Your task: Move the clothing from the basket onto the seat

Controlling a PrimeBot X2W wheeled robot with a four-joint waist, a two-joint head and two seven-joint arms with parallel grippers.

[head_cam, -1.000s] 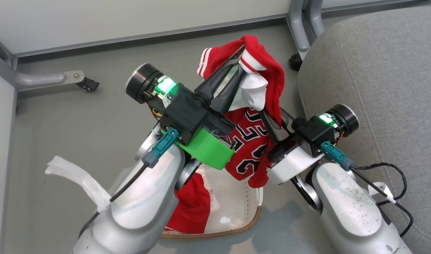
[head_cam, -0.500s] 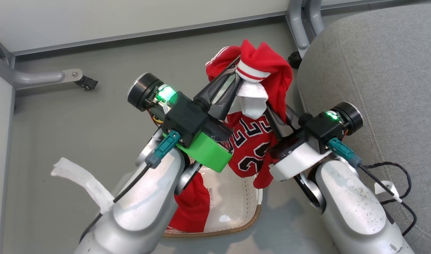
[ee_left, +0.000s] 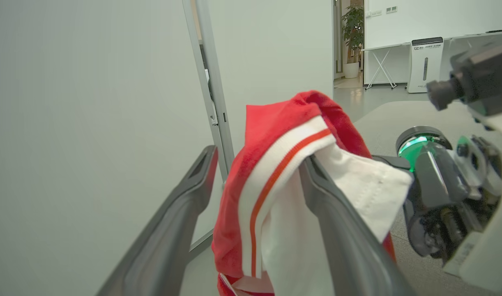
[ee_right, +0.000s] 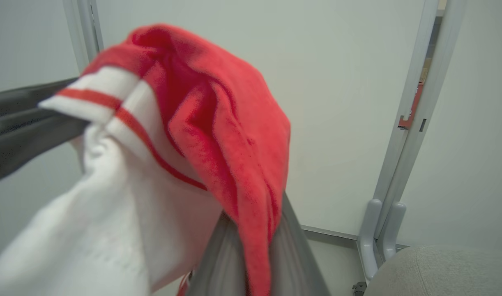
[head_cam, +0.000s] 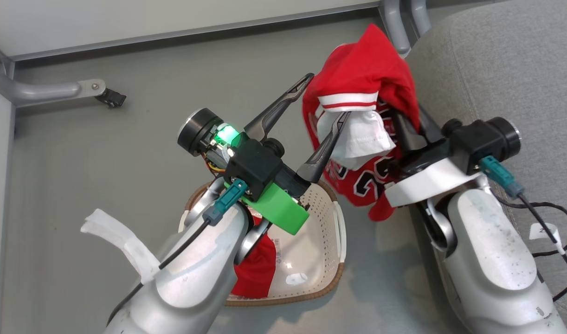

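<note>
The red jersey (head_cam: 362, 79) with white panels and black-and-white numerals hangs bunched above the floor (head_cam: 125, 153), at the edge of the grey seat (head_cam: 497, 69) — pinched by the right gripper (head_cam: 406, 127), whose fingers press together under the cloth. The left gripper (head_cam: 327, 95) stands spread wide beside it, one finger against the white panel, holding nothing. A second red garment (head_cam: 255, 269) lies in the perforated basket (head_cam: 323, 218), partly beneath the left arm (head_cam: 190, 264).

The left forearm (head_cam: 195, 273) and right forearm (head_cam: 487, 260) are smooth silvery shells, lightly speckled, each with a teal plug (head_cam: 225, 204) feeding a black cable (head_cam: 181, 246), the dark-fingered left gripper (head_cam: 327, 96) backed by a bright green block (head_cam: 276, 208), the right wrist by a white block (head_cam: 427, 183).
</note>
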